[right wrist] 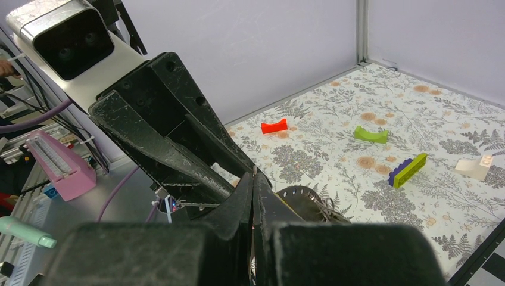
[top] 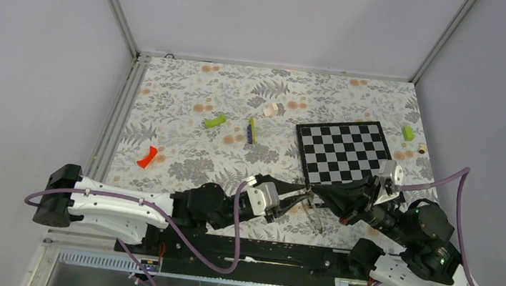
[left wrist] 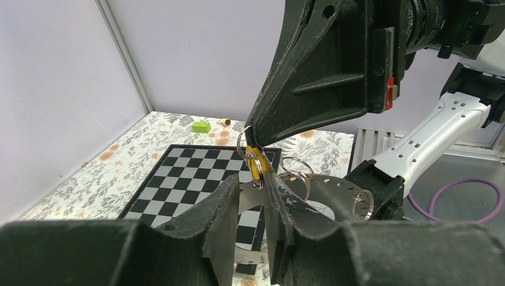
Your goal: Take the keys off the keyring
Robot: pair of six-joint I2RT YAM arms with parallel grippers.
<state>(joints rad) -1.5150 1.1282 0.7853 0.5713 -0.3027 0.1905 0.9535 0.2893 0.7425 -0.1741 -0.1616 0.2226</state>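
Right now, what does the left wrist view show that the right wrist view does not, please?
Left wrist only: a small green block, and the yellow-tagged key hanging at the tip of the right gripper. Right wrist only: a red piece, a curved green block, the yellow-green and purple stick, a white piece. Both: the keyring, the floral cloth, the checkerboard (a mere corner from the right wrist), the left gripper meeting the right one.

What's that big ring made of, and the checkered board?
The keyring looks like thin metal: silvery-grey, shiny, with holes along its band. The checkered board looks flat and thin, maybe printed card or plastic.
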